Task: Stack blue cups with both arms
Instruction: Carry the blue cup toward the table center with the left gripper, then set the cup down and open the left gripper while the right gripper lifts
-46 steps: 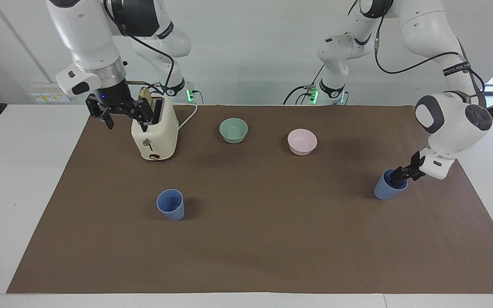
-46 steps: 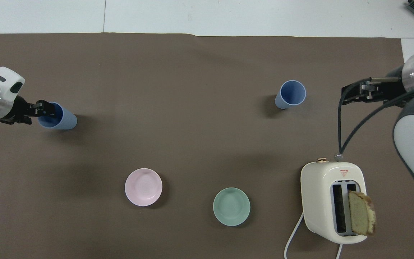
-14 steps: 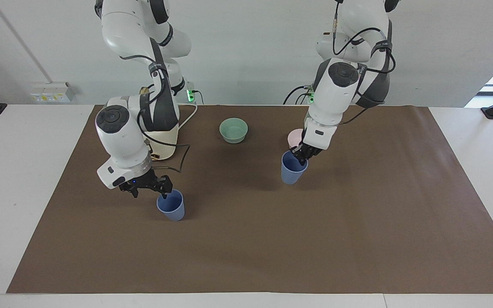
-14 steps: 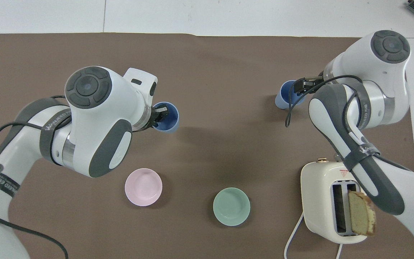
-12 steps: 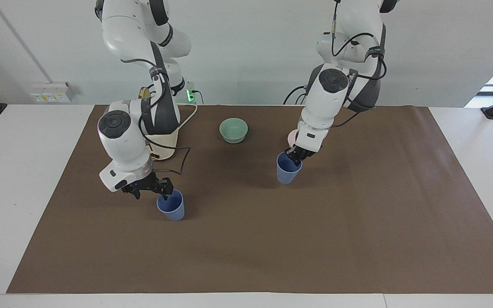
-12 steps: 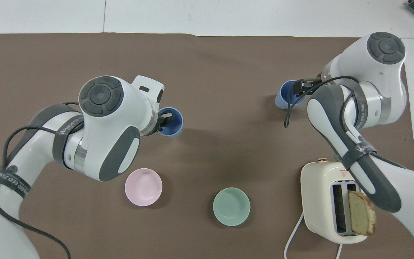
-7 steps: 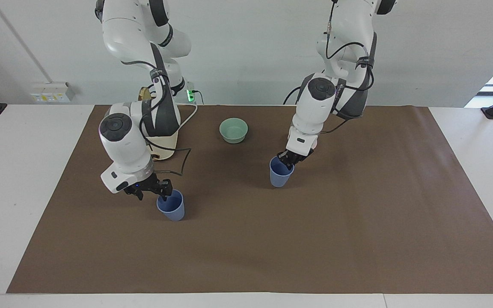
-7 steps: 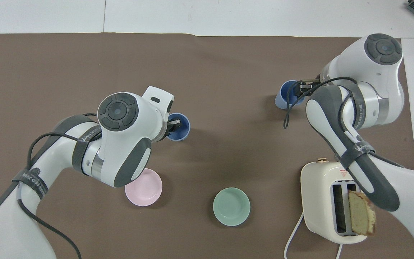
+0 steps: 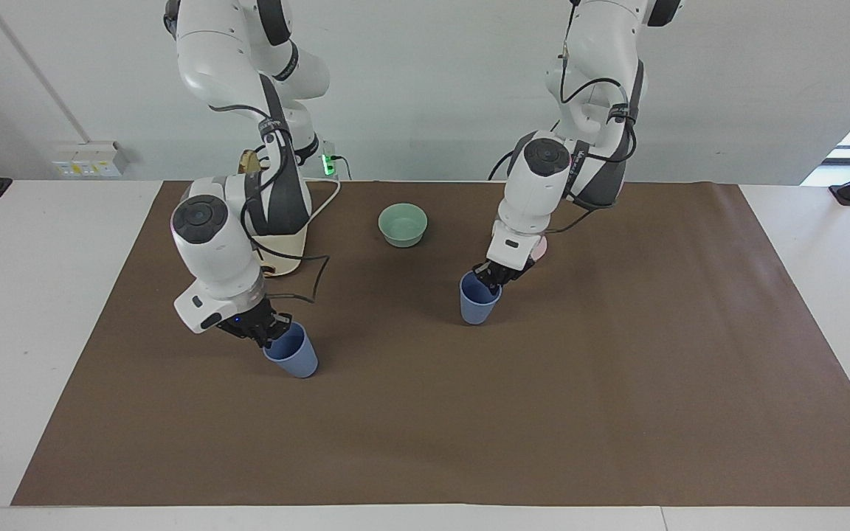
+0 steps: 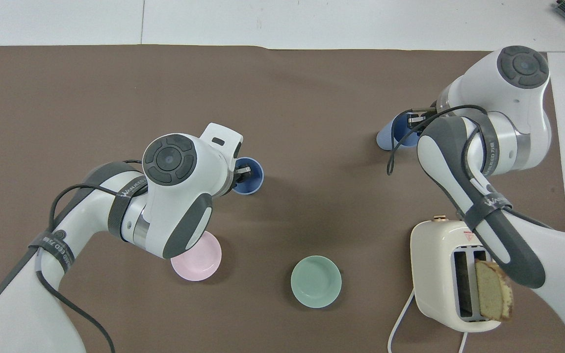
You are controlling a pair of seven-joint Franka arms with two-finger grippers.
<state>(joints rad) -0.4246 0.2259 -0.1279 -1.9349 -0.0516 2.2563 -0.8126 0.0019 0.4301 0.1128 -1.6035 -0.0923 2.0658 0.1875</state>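
Two blue cups are in view. My left gripper (image 9: 495, 276) is shut on the rim of one blue cup (image 9: 477, 304) over the middle of the brown mat; this cup also shows in the overhead view (image 10: 250, 176) beside the gripper (image 10: 240, 172). I cannot tell whether it touches the mat. My right gripper (image 9: 264, 329) is shut on the rim of the other blue cup (image 9: 294, 356), which is tilted with its base on the mat, toward the right arm's end. That cup (image 10: 391, 135) and gripper (image 10: 414, 119) show partly under the right arm from above.
A pale green bowl (image 9: 403, 224) (image 10: 316, 281) and a pale pink bowl (image 10: 199, 264), partly covered by the left arm, lie nearer the robots. A cream toaster (image 10: 439, 274) with a bread slice (image 10: 494, 290) stands at the right arm's end.
The left gripper has carried its cup from the left arm's end to the mat's middle. The right gripper came down from high above the mat, closed on the other cup's rim and tilted it.
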